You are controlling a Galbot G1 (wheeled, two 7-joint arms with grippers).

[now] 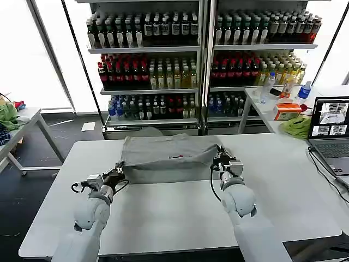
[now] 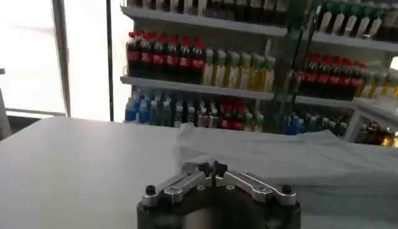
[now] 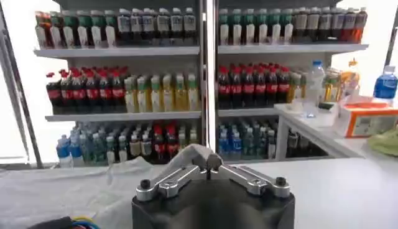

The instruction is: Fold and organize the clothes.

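On the white table (image 1: 163, 213) in front of you lies the grey T-shirt (image 1: 163, 155), partly folded, with a small red mark on its near fold. Your two grippers stand at its two near corners. From the head view, the left gripper (image 1: 118, 173) is at the shirt's left edge and the right gripper (image 1: 220, 158) is at its right edge, each touching the cloth or just beside it; this view does not let you judge the fingers.

The wrist views tell you more. Seen from the left wrist, the left gripper (image 2: 212, 168) has its fingertips closed together, and the T-shirt (image 2: 292, 162) lies just beyond them and to one side as a pale layered fold. Whether cloth is pinched between the tips, you cannot tell from here. Seen from the right wrist, the right gripper (image 3: 208, 163) is clenched on a small peak of the T-shirt (image 3: 193, 154), which rises between the tips, and more grey cloth spreads on the table beside the gripper.

Beyond both grippers stand the drink shelves (image 1: 199, 60) full of bottles. Well apart from the right gripper, on the side table, you see a laptop (image 1: 330, 128) and a lime-green cloth (image 1: 297, 126)
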